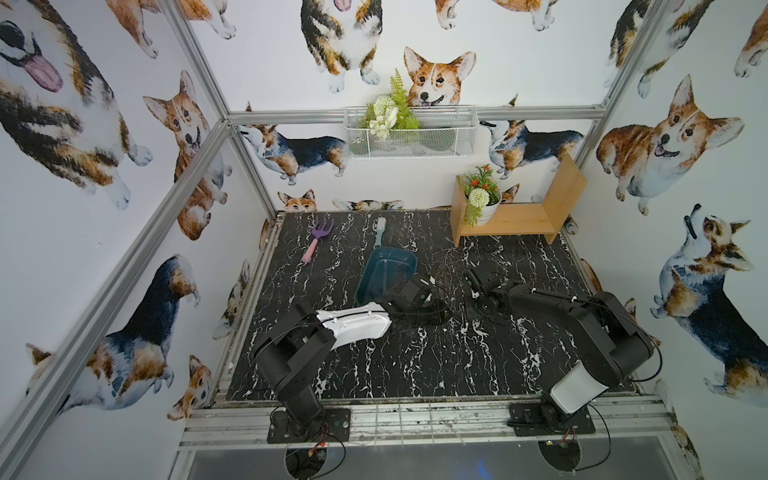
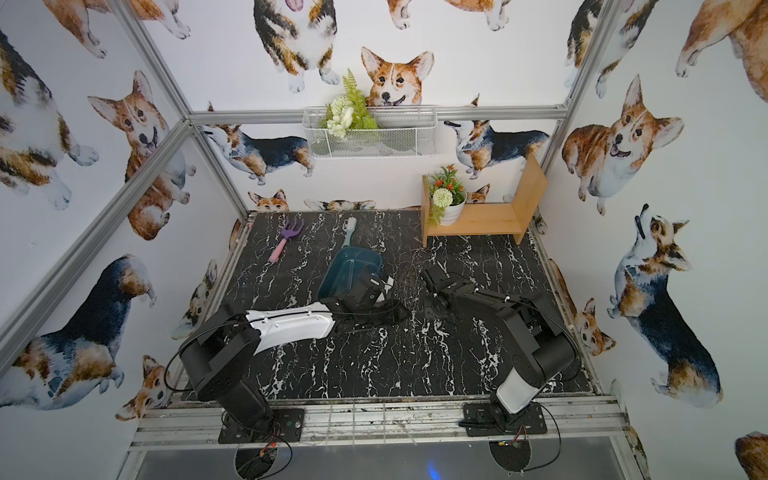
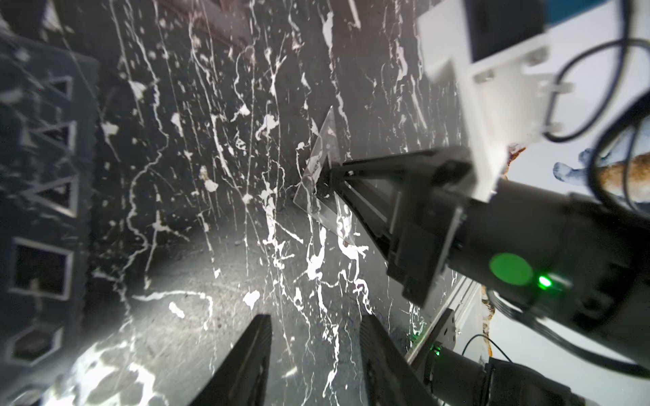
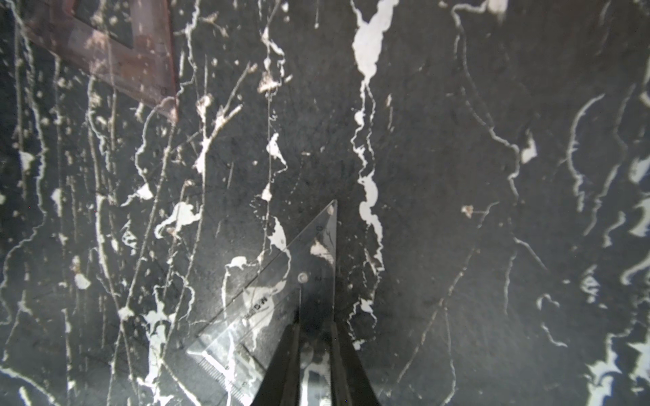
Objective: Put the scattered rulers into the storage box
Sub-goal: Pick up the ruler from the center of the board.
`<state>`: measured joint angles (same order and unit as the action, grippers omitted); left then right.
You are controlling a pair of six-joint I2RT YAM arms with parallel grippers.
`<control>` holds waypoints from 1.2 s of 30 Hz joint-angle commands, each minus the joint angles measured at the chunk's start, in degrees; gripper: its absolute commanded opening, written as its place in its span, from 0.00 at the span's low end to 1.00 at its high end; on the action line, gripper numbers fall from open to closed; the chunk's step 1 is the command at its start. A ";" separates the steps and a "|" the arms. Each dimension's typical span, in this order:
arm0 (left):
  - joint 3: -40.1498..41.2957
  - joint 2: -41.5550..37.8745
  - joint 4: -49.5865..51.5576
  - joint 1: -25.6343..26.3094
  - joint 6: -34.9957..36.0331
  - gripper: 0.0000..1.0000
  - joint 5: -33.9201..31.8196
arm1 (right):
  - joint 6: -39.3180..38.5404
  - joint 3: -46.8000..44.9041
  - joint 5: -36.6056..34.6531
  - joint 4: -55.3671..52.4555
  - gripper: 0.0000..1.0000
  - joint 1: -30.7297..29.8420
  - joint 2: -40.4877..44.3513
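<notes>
Pinching clear ruler (image 4: 318, 242) strip, right gripper (image 4: 316, 327) jaws nearly together; left gripper (image 3: 316, 320) jaws hanging spread. Planning: squeezing firmly, lifting slowly, carrying left over box (image 1: 368, 274) rim.

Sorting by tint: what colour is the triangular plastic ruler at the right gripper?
Clear triangular plastic ruler; best in the right wrist view.

clear ruler (image 4: 262, 307) | brand print "M G" | scale digits mostly illegible

The clear triangular ruler (image 4: 260, 298) and reddish-tinted ruler (image 4: 105, 52) sit apart mid-worktop, the teal storage box (image 1: 376, 270) toward the far edge.
</notes>
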<state>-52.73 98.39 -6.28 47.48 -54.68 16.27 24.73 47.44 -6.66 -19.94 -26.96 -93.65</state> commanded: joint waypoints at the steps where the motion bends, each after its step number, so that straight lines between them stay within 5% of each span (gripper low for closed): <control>1: -1.01 2.41 -4.33 -0.11 -1.98 0.48 1.69 | -0.56 -1.68 3.39 -3.81 0.18 0.23 -1.63; 21: -6.48 14.13 -9.62 -1.67 -5.01 0.48 3.15 | -1.26 -3.78 5.69 -2.29 0.16 1.80 -1.40; 36: -10.67 21.04 -12.73 -3.57 -6.49 0.39 7.48 | -1.59 -4.89 7.16 -1.51 0.16 2.64 -0.92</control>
<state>-62.78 118.39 -20.75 43.90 -61.01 22.74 23.46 44.18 -2.55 -10.94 -24.36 -93.06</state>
